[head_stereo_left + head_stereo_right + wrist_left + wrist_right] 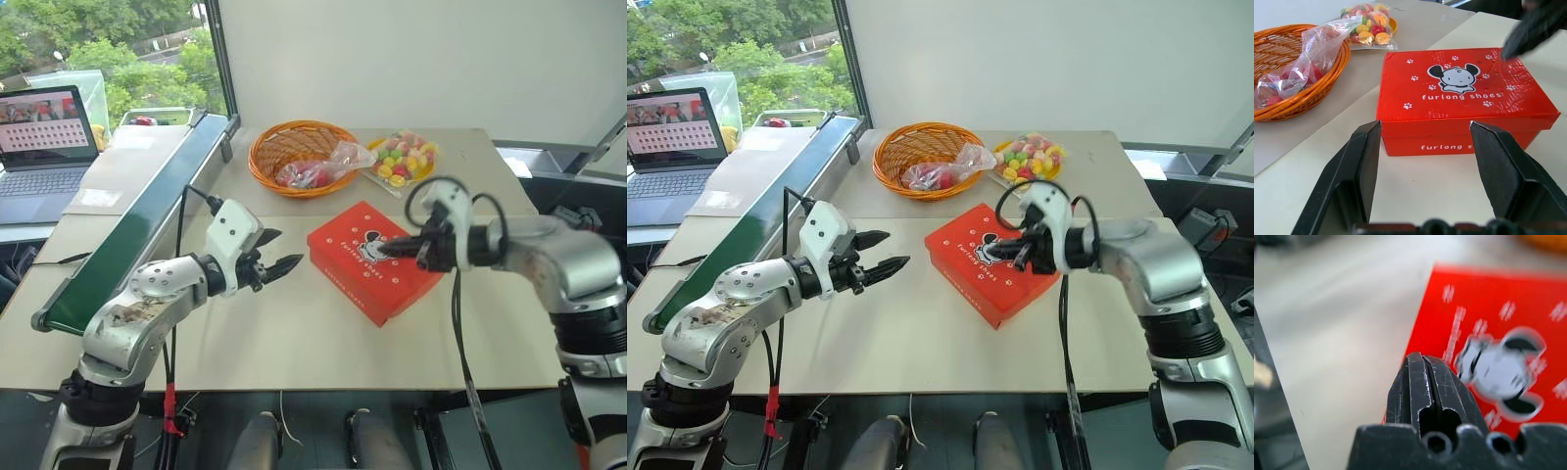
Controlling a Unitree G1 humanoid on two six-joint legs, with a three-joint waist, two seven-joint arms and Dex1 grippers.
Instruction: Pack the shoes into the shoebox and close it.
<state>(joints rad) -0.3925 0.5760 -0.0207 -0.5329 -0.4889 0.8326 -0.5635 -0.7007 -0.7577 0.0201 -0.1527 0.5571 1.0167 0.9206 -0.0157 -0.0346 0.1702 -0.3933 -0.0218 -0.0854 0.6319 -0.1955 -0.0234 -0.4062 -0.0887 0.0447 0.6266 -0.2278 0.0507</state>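
Red shoebox lies shut on the worktop, long axis slanting away leftward. Right gripper, fingers pressed together and empty, hovers over its lid; left gripper, fingers apart and empty, stands beside its near-left side.

Shoebox: red cardboard, smooth, slightly glossy, sheen on lid; printed cartoon and white lettering flat.
Basket: orange wicker, woven, ribbed texture.
Bag in basket: thin clear plastic, crinkled, shiny.
Candy bag: clear plastic, glossy.
Table: pale beige, matt, smooth.
Left gripper fingers: black plastic, matt, smooth faces.
Right gripper fingers: black, scuffed, fine scratches.
Arm shells: silvery metal-look, worn patches.
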